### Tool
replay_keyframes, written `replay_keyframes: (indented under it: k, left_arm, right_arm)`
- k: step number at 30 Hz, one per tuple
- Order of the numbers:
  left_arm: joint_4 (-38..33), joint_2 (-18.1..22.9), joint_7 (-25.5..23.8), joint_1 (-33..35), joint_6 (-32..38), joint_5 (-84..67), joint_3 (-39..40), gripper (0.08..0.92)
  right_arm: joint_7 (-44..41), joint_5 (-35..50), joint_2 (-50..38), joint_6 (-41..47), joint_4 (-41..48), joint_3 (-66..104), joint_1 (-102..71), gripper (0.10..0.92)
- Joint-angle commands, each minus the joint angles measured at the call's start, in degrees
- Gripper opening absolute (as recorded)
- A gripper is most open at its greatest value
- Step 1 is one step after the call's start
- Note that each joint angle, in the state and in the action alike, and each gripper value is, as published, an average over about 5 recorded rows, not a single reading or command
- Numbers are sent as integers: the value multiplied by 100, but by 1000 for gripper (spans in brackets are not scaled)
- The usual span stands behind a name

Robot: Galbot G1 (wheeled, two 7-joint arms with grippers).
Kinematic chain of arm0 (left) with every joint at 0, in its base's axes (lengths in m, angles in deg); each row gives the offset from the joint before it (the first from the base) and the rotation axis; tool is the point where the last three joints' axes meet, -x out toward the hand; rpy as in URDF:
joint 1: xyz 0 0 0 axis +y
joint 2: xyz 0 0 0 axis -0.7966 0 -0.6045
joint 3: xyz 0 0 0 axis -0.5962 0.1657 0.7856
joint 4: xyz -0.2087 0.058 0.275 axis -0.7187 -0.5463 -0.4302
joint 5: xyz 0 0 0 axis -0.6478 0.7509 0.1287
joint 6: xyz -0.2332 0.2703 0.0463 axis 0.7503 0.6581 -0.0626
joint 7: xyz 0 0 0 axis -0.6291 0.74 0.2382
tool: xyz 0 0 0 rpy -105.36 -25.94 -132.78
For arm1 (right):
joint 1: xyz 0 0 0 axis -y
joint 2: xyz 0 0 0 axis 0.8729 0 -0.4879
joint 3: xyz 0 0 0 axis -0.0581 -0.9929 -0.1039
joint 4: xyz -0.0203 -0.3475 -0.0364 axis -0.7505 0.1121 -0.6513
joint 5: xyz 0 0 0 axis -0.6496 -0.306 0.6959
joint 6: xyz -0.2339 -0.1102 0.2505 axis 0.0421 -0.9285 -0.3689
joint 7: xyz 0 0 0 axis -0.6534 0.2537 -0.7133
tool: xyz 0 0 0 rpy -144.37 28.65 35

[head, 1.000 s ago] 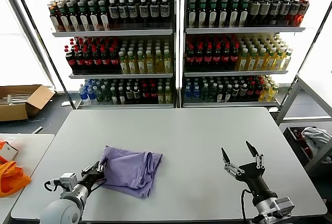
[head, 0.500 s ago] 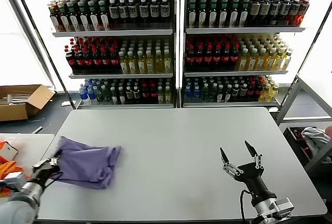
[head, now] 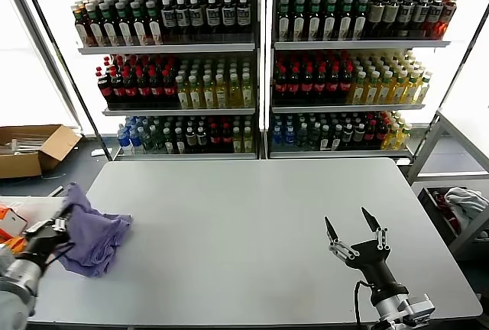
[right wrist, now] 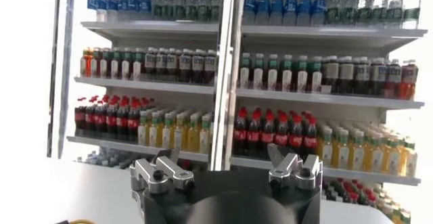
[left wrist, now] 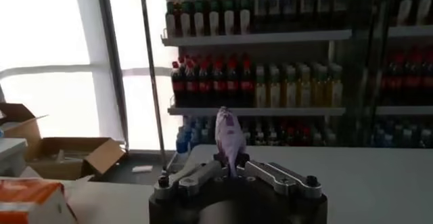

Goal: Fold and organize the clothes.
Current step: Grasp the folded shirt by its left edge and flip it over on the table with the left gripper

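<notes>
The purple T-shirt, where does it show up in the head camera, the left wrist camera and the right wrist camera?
Head view: the purple T-shirt hangs bunched over the table's left edge, pinched by the left gripper.
Left wrist view: only a fold of it sticks up between the shut jaws.
Right wrist view: not in it; the right gripper stands open, holding nothing.
Shared landmark: the bottle shelves, seen in all three.

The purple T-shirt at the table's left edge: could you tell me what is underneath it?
The T-shirt, pinched in the shut left gripper, hangs bunched above the grey table edge. Anything beneath the bunched fabric is covered.
</notes>
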Motion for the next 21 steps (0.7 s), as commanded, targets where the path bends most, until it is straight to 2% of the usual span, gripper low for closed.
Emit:
replay_keyframes:
  k: [1,6,9,16,21]
  left_arm:
    - [-217,653,561,-504,81,14,3707,118]
    - [730,1055,333,-1493,71,-257,4425,118]
    - [1007,1337,343,-1955,16,-753,4669,118]
    - [1362,2014,817,-2462,158,-1727,5481,118]
    - [1938,2430,1062,-2707,386,-1940,5628,118]
  right_arm:
    - [0,7,51,5,-51,184,-145,823]
    - [3,9,41,7,-36,282,-253,823]
    - [9,5,36,10,29,308,-247,823]
    - [50,31,17,95,112,375,-148,823]
    - [198,79,-4,312,145,342,-141,823]
